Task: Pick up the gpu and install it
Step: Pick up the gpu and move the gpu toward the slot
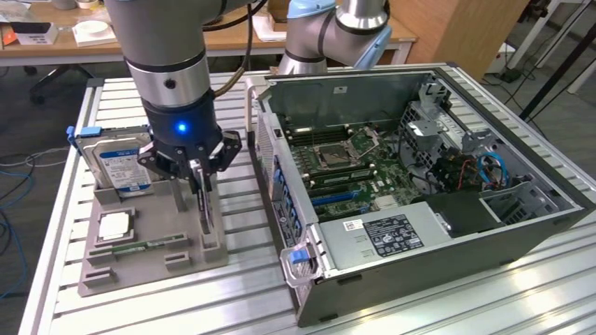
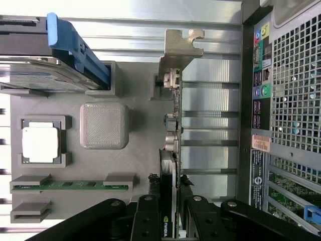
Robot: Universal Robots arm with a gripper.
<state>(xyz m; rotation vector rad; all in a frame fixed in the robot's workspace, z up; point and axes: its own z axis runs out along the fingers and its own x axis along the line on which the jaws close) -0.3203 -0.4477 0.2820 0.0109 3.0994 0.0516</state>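
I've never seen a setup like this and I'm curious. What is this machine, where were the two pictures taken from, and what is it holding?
It is a robot arm ending in a gripper, a two-fingered clamp. One picture comes from a camera standing off the arm; the other from a camera on its wrist. On the slatted metal table stands a grey holder carrying computer parts: a hard drive upright, a processor chip lying flat and a green memory stick. The gripper is closed on the gpu, a graphics card, which is lifted out of its holder slot. Beside it lies an open computer case.
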